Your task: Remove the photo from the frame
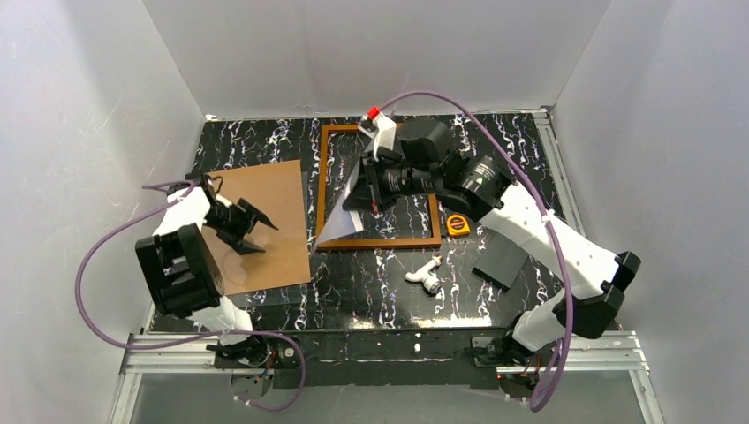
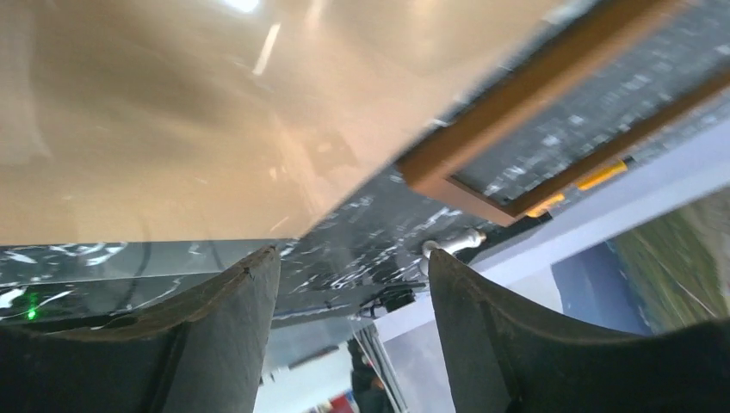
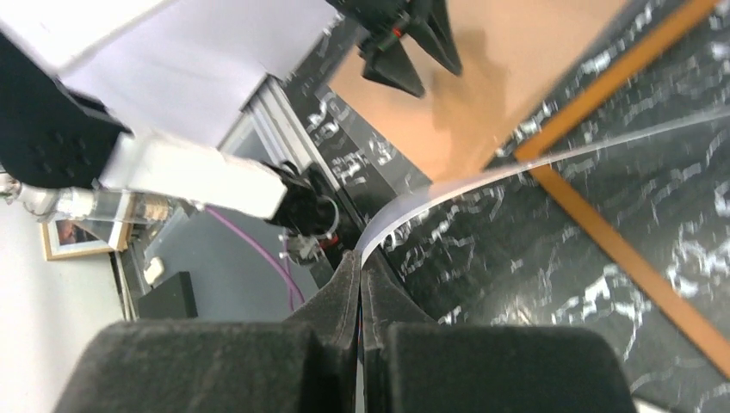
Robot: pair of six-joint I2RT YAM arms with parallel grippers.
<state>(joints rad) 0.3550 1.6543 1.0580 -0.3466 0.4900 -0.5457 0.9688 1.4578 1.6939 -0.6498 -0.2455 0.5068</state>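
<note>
The frame of thin reddish-brown wood lies flat at the table's middle, with dark table showing through it. My right gripper hovers over its left half, shut on the photo, which hangs as a pale, bent sheet down to the frame's near left corner. In the right wrist view the jaws pinch the photo's edge above the frame rail. My left gripper stands open over the tan backing board, holding nothing. The left wrist view shows the board, the frame and the photo's blue band.
A clear sheet sticks out under the tan board. A yellow tape measure, a small white object and a dark grey flat panel lie right of and in front of the frame. White walls close in three sides.
</note>
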